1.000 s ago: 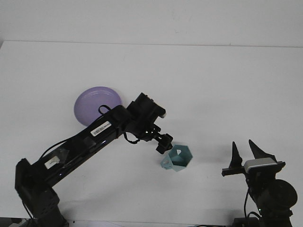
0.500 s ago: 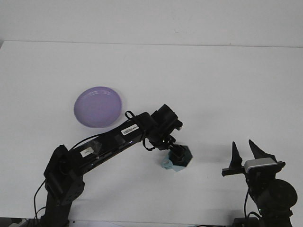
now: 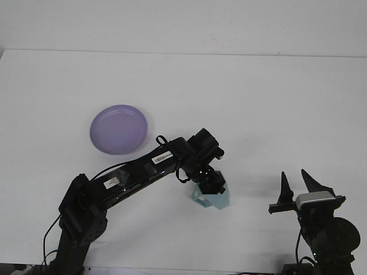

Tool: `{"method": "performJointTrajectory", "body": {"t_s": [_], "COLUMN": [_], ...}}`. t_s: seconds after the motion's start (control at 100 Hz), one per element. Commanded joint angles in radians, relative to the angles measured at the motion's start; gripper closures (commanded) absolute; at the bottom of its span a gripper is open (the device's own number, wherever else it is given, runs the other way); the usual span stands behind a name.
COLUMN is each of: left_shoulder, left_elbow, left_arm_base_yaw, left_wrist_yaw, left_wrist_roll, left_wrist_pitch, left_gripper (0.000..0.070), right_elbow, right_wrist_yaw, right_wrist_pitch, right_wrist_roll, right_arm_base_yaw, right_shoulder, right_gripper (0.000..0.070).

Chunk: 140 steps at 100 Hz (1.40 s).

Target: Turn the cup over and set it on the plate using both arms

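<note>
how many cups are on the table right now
1. The light teal cup sits near the table's front centre, directly under the left pincer, which partly covers it. The purple plate to the left holds no cup, and none seems hidden elsewhere.

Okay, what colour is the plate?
Light purple; the plate shows clearly in the front view.
</note>
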Motion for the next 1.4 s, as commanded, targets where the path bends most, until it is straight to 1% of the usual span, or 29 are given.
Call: {"method": "performJointTrajectory", "body": {"t_s": [0.0, 0.18, 0.28, 0.46, 0.63, 0.85, 0.98, 1.04, 1.25, 1.39], "left_shoulder": [0.018, 0.011, 0.010, 0.007, 0.007, 0.006, 0.006, 0.007, 0.023, 0.061], "left_elbow": [0.047, 0.145, 0.214, 0.356, 0.472, 0.490, 0.490, 0.490, 0.489, 0.488], "left_arm_base_yaw": [-0.003, 0.061, 0.117, 0.243, 0.390, 0.573, 0.651, 0.682, 0.778, 0.813], "left_wrist_yaw": [-0.013, -0.057, -0.080, -0.151, -0.154, -0.161, -0.209, -0.224, -0.224, -0.224], "left_wrist_roll": [0.010, 0.034, 0.061, 0.086, 0.089, 0.090, 0.108, 0.108, 0.108, 0.104], "left_wrist_pitch": [-0.021, -0.162, -0.251, -0.387, -0.474, -0.501, -0.501, -0.501, -0.500, -0.501], "left_gripper": [0.0688, 0.0688, 0.0688, 0.0688, 0.0688, 0.0688, 0.0688, 0.0688, 0.0688, 0.0688], "right_elbow": [0.004, 0.004, 0.004, 0.004, 0.004, 0.004, 0.004, 0.004, 0.004, 0.004], "right_wrist_yaw": [0.001, 0.000, 0.000, 0.000, 0.000, 0.000, -0.001, -0.002, -0.003, -0.002], "right_wrist_pitch": [0.006, 0.006, 0.006, 0.006, 0.006, 0.005, 0.003, 0.003, 0.003, 0.003], "right_wrist_roll": [0.017, 0.017, 0.017, 0.018, 0.018, 0.018, 0.018, 0.019, 0.019, 0.019], "right_arm_base_yaw": [0.000, 0.000, 0.000, 0.000, 0.000, 0.000, 0.000, 0.000, 0.000, 0.000], "right_shoulder": [0.003, 0.003, 0.003, 0.003, 0.003, 0.003, 0.003, 0.003, 0.003, 0.003], "right_gripper": [0.0353, 0.0353, 0.0353, 0.0353, 0.0353, 0.0353, 0.0353, 0.0353, 0.0353, 0.0353]}}
